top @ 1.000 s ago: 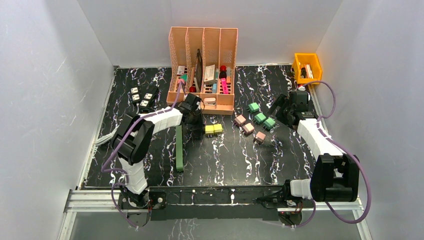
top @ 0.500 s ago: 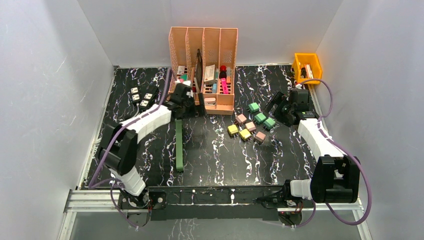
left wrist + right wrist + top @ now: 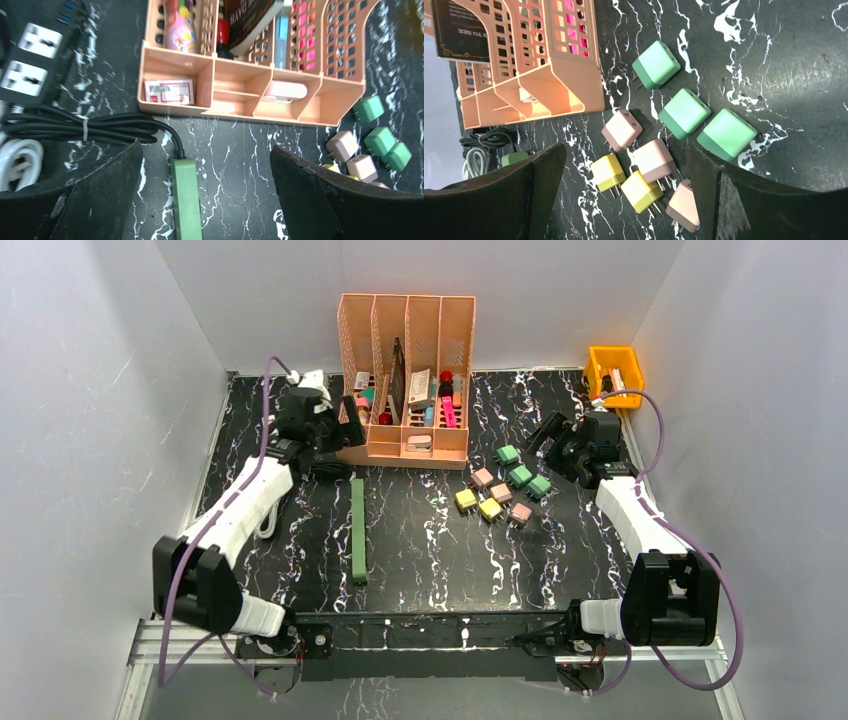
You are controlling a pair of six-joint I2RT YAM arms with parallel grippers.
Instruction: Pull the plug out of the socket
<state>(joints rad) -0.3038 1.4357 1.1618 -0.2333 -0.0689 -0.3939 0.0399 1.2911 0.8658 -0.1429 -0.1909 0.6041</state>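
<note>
The left fingers (image 3: 122, 172) are spread as wide as they go and hold nothing. They hang above the far end of the green power strip (image 3: 186, 200), which lies lengthwise on the bench (image 3: 430, 550) in front of the peach file organiser (image 3: 250, 117). The right fingers (image 3: 541, 170) are equally wide and empty, above the loose plugs. From above, no plug shows in the green strip. The two yellow plugs (image 3: 608, 172) lie on their sides with prongs bare, close against the pink plugs (image 3: 655, 160), and three green plugs (image 3: 684, 112) lie just beyond. By that, the pull looks finished.

The main risk is on the left. The strip's black cable (image 3: 100, 127) is bundled right under those fingers, beside a white cable (image 3: 20, 160) and a black power strip (image 3: 30, 55). A low sweep there could snag the bundle and drag the green strip askew. On the right, a careless descent could scatter the clustered plugs or shove them against the organiser. An orange bin (image 3: 613, 375) sits in the far right corner, well apart from all this.
</note>
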